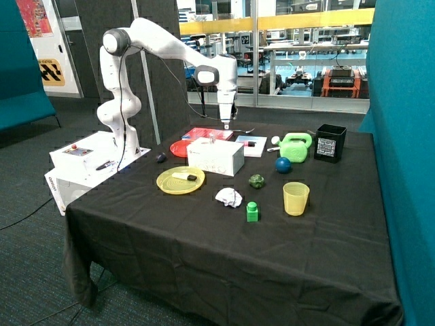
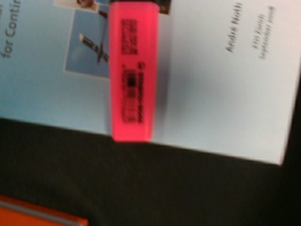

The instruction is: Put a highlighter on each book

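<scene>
on the near half of the bench (image 1: pixel 224 251) sat clutter that had no part in this: a green block (image 1: pixel 252 212), a yellow cup (image 1: pixel 296 198), a crumpled white wad (image 1: pixel 229 197). further in, a yellow plate (image 1: pixel 170 183) carried what looked like a highlighter (image 1: pixel 185 176), pale body with a dark cap, still waiting for a book. behind the white box (image 1: pixel 216 157) lay the red book (image 1: pixel 207 134), and beside it the white book (image 1: pixel 250 145). the gripper (image 1: pixel 226 125) hung low over the gap between those 2, and whether the fingers were spread or closed, i could not tell from either view.

the wrist view gave a closer look: a pink highlighter (image 2: pixel 133 70) lay on the white book (image 2: pixel 225 94), its end right at the cover's edge above the black cloth, with the red book's corner (image 2: pixel 42 214) close by. so 1 book looked served, the red one not.

the risk, as i judged it: that pen sat at the very edge, so a brush from the departing arm could roll it off. the plate's pen lay low and flat too, so a shallow grasp could slip.
</scene>
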